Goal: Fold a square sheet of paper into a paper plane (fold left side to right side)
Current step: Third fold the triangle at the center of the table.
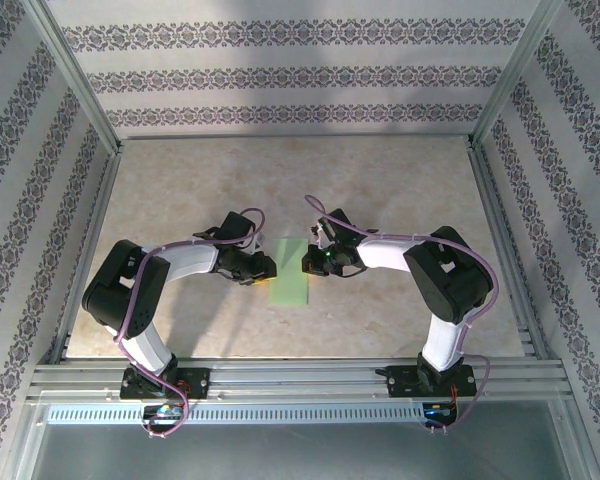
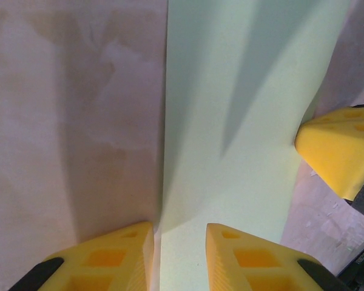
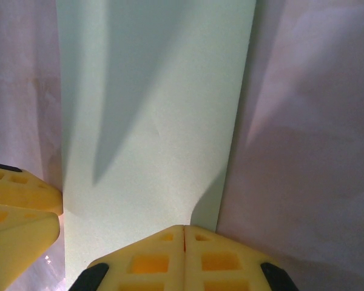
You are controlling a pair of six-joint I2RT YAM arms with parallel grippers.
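Low on the green paper [image 2: 242,121], left gripper [image 2: 179,233] narrowly apart astride one edge, right gripper [image 3: 184,230] together on the other

Overhead view evenly bright, light soft and from above; I note only faint shadows beneath the arms on the tabletop [image 1: 400,190]; no glare. Wrist views dimmer, tabletop tinted pinkish; long grey shadows streak the paper [image 2: 242,121]; yellow fingers [image 3: 151,262] near the lens slightly soft.
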